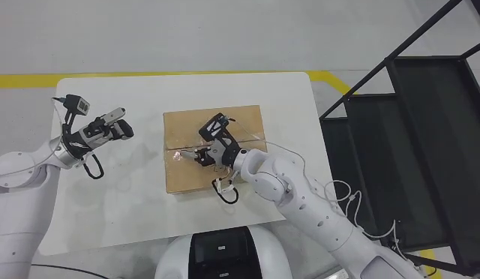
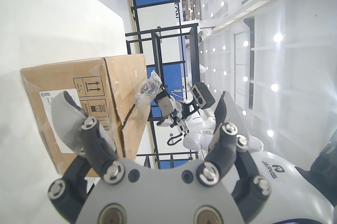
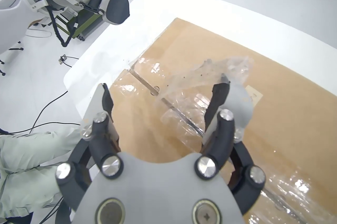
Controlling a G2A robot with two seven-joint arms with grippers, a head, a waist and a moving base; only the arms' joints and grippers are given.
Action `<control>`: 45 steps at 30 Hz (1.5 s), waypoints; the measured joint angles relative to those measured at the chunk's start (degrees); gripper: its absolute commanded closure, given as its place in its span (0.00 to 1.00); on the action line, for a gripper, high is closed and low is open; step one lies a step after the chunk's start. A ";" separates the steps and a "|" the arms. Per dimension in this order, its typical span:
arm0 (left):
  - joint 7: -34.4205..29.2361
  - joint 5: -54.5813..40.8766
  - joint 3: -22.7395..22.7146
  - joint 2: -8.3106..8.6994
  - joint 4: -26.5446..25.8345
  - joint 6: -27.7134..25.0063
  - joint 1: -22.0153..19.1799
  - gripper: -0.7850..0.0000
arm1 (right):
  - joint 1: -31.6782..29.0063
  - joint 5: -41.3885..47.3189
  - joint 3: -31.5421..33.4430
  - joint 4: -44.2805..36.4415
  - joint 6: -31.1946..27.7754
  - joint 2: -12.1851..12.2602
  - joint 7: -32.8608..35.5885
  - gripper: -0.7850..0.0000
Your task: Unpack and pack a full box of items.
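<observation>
A closed cardboard box (image 1: 244, 125) (image 2: 89, 77) (image 3: 276, 114) lies mid-table, its top seam covered with clear tape. My right gripper (image 1: 204, 153) (image 3: 163, 93) hovers open over the seam near the box's left end. A crumpled strip of peeled clear tape (image 3: 194, 83) (image 2: 146, 90) clings to one of its fingers (image 3: 226, 98). My left gripper (image 1: 118, 127) (image 2: 140, 104) is held open and empty above the table left of the box, pointing at the box's labelled side. It shows in the right wrist view as the left gripper (image 3: 115, 9) beyond the table edge.
The white table (image 1: 120, 196) has bare surface left of and in front of the box. A black metal stair frame (image 1: 405, 129) stands close to the table's right edge. A yellow floor line (image 1: 30, 79) runs behind the table.
</observation>
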 measured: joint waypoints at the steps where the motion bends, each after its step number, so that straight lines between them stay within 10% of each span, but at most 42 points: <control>1: -0.07 -0.04 -0.12 0.03 -0.08 -0.02 0.15 0.00 | 0.23 -0.11 -0.43 0.07 0.10 -0.12 0.13 0.00; 33: -0.28 -1.37 -6.58 1.20 -2.63 -0.28 5.47 0.00 | 9.97 4.87 -13.81 10.57 0.49 -6.90 0.20 0.00; 45: -1.62 -3.18 -4.30 0.74 -2.39 -0.62 4.26 0.00 | 0.12 10.76 -1.64 -2.40 -5.69 -3.34 2.65 0.00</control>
